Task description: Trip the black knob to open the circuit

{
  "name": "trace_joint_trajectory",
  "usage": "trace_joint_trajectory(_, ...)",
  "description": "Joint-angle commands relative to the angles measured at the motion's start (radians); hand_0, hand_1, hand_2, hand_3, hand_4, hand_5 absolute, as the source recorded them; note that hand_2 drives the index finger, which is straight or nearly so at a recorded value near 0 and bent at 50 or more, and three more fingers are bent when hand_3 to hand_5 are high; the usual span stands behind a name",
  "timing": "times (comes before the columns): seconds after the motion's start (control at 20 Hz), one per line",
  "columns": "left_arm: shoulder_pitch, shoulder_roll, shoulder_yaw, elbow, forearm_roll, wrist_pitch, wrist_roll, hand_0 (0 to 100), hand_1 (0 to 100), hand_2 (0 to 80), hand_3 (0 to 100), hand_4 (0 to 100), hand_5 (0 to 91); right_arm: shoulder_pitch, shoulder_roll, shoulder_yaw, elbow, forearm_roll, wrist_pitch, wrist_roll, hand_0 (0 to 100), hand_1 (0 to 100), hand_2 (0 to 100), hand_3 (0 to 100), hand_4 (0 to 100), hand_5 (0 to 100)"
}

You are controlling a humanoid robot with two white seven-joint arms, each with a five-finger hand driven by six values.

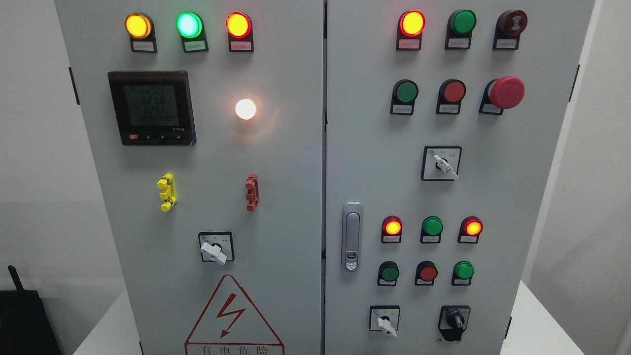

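Black knob upright, handle vertical

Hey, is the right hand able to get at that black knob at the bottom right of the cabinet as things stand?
Probably yes: nothing covers the black knob on the right door, but neither hand is in view yet.

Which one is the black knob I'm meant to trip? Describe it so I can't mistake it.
Look at the right-hand cabinet door, down in its bottom row below the small lamps. The black knob sits at the right there, beside a white-handled switch. It is the panel's only black-handled rotary switch.
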Motion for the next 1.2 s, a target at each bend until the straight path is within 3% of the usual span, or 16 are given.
trace_joint_trajectory(0.0,-0.002,-0.002,0.001,0.000,0.002,-0.002,0.000,12,39,0.0,0,0,0.0,-0.004,0.000,0.002,0.003,0.004,0.001,-0.001,0,24,0,0,0,0)
trace_joint_trajectory(0.6,-0.002,-0.002,0.001,0.000,0.002,-0.002,0.000,12,39,0.0,0,0,0.0,-0.005,0.005,-0.015,-0.013,0.001,-0.018,0.007,0,23,0,0,0,0)
trace_joint_trajectory(1.05,-0.002,-0.002,0.001,0.000,0.002,-0.002,0.000,12,39,0.0,0,0,0.0,-0.005,0.005,-0.017,-0.036,-0.008,-0.121,-0.006,0,29,0,0,0,0)
trace_joint_trajectory(1.15,-0.004,-0.002,0.001,0.000,0.002,-0.002,0.000,12,39,0.0,0,0,0.0,-0.004,0.006,-0.018,-0.071,-0.010,-0.125,-0.025,1,33,0,0,0,0)
